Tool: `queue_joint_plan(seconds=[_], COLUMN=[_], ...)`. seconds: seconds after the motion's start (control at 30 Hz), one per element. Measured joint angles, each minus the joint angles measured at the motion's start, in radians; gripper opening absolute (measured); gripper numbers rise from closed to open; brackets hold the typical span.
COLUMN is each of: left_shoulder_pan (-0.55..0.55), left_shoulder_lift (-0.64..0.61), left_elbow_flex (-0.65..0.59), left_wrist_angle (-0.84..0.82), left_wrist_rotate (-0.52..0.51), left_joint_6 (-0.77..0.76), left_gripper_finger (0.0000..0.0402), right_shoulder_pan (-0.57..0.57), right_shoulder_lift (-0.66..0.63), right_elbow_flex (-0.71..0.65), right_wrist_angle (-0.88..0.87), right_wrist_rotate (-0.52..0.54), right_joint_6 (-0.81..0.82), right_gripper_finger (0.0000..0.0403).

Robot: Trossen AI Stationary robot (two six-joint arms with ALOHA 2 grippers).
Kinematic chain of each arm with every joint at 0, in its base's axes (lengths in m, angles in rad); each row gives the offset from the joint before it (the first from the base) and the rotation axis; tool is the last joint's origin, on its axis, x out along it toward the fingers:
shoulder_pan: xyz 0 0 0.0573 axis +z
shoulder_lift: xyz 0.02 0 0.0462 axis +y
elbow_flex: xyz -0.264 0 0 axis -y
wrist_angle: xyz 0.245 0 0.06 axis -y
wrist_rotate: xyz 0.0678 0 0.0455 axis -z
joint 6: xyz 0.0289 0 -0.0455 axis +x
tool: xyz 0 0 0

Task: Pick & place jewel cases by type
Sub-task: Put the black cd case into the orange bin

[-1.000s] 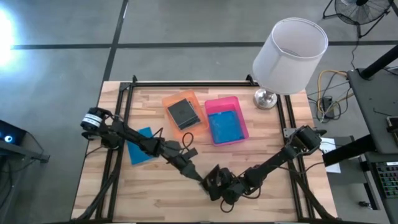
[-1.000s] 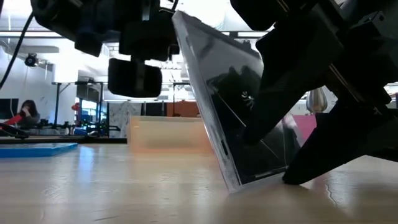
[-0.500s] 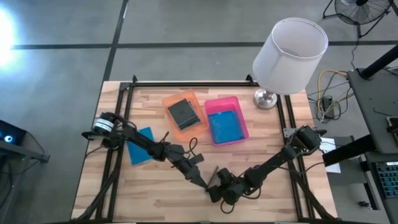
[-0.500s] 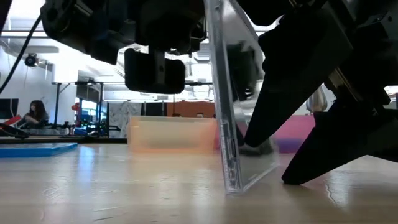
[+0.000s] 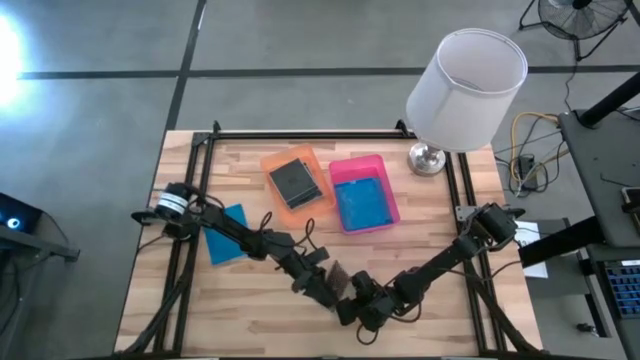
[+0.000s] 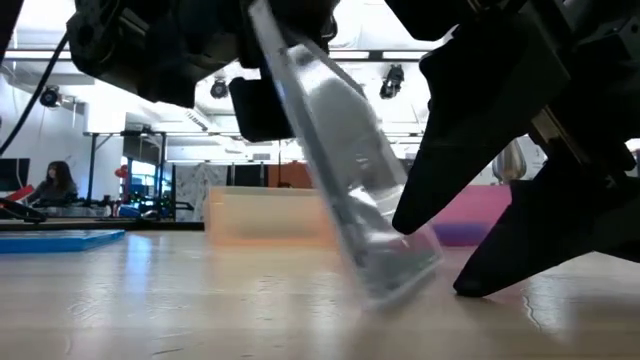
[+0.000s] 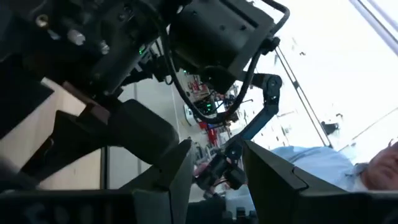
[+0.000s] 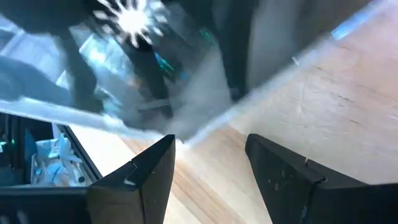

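A clear jewel case [image 6: 340, 170] stands steeply tilted near the table's near edge, its top leaning toward the table's left. It also shows as a dark sliver in the high view [image 5: 336, 277]. My left gripper [image 5: 318, 284] is above it, shut on its upper part. My right gripper [image 5: 358, 302] is open just to its right, fingers [image 8: 281, 177] pointing at the case [image 8: 186, 93]. A blue case [image 5: 228, 233] lies flat on the table's left. A dark case [image 5: 294, 180] lies in the orange tray, a blue one [image 5: 362, 203] in the pink tray. My left gripper holds the clear jewel case by its upper edge [image 6: 268, 40], pinched between the two fingers from the side. The case hangs tilted below the fingers. Its lower edge [image 6: 395, 285] is at the table top; whether it rests there or is just clear, I cannot tell.
The orange tray [image 5: 272, 160] and the pink tray [image 5: 380, 162] sit side by side at the table's far middle. A lamp with a white shade [image 5: 466, 90] stands at the far right corner. Bare wood lies between the trays and the grippers.
The clear case swung from leaning left to upright on its lower edge, then tipped back with its top toward the table's left. My left gripper moved right, then back left a little, still holding the case's top. My right gripper stayed put.
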Motion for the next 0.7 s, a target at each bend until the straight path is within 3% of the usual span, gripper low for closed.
queue_joint_plan(seconds=[0.27,0.5,0.7], left_shoulder_pan=[-0.001,-0.007,-0.008], left_shoulder_lift=[0.071,0.118,0.118], left_elbow_flex=[0.044,0.147,0.146], left_wrist_angle=[0.237,0.239,0.24], left_wrist_rotate=[-0.011,0.011,0.027], left_joint_6=[-0.02,-0.038,-0.042], left_gripper_finger=[0.0124,0.0124,0.0124], right_shoulder_pan=[0.001,0.011,0.03], right_shoulder_lift=[-0.005,-0.003,-0.003], right_elbow_flex=[-0.002,-0.003,-0.006], right_wrist_angle=[0.044,0.073,0.065], right_wrist_rotate=[0.021,0.043,0.073], right_joint_6=[0.012,0.032,0.056], right_gripper_finger=[0.0203,0.0203,0.0203])
